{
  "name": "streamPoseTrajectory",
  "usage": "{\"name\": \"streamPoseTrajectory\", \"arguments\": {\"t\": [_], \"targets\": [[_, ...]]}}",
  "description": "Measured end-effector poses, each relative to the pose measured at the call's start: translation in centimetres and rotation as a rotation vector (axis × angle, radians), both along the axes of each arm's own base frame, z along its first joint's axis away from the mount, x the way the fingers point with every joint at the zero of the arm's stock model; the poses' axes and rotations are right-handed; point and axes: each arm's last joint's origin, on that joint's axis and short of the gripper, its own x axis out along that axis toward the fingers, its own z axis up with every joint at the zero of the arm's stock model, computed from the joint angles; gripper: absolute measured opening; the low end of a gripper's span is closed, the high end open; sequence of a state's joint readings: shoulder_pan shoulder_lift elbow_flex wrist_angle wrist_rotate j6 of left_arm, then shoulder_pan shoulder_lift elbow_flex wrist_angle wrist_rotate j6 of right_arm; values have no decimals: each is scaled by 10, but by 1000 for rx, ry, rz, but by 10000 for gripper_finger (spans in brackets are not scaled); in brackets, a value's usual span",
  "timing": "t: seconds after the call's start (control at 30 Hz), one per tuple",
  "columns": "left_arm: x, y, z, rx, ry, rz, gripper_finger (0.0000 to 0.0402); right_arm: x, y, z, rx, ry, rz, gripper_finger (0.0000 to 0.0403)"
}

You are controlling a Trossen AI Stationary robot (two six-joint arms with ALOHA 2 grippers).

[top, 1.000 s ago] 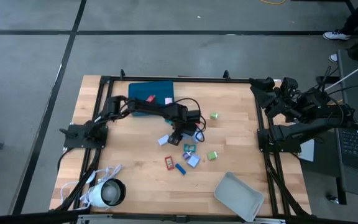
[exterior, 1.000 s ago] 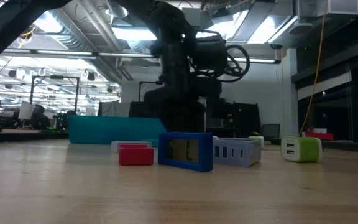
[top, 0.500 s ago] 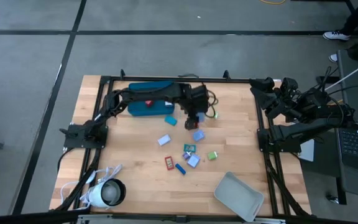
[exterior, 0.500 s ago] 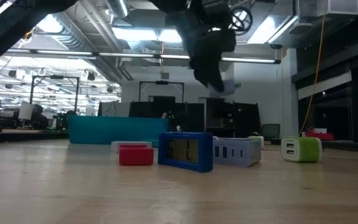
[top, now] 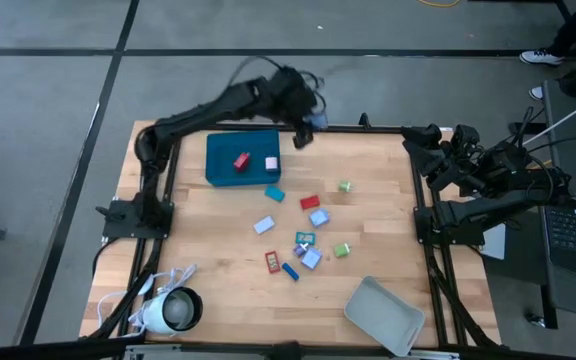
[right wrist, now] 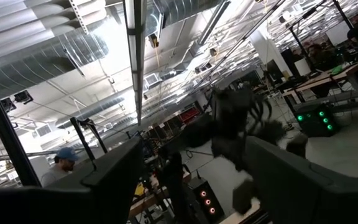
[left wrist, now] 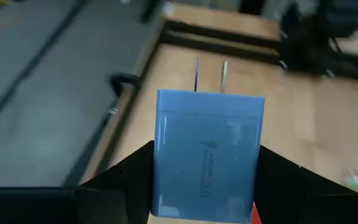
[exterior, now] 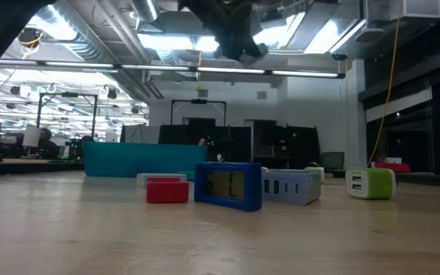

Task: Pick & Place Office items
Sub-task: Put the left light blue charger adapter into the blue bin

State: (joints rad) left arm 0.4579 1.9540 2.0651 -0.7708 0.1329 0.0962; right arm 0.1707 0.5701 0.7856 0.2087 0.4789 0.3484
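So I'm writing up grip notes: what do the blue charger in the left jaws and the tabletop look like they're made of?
The blue charger, shut in the left gripper, looks like smooth satin moulded plastic with faint embossed print, and two thin shiny prongs, probably metal. The table looks like pale jointed wood strips, visible as plank lines, likely sealed.

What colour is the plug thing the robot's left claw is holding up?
Light blue. The charger plug, with two metal prongs, sits between the left gripper's fingers; the left wrist view shows it best.
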Motion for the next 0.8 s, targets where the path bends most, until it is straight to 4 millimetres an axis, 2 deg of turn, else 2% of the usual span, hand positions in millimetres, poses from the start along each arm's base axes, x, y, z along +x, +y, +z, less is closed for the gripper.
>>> {"name": "streamPoseTrajectory", "arguments": {"t": [0.43,0.67,0.73,0.8], "targets": [[-49,44,46,69,-200,173,205,0,0,0,-16,7,-10,288],[-69,61,55,100,-218,228,205,0,0,0,-16,7,-10,288],[-72,66,63,88,-311,263,205,0,0,0,-18,8,-11,288],[-76,70,81,94,-472,298,205,0,0,0,-24,10,-14,288]]}}
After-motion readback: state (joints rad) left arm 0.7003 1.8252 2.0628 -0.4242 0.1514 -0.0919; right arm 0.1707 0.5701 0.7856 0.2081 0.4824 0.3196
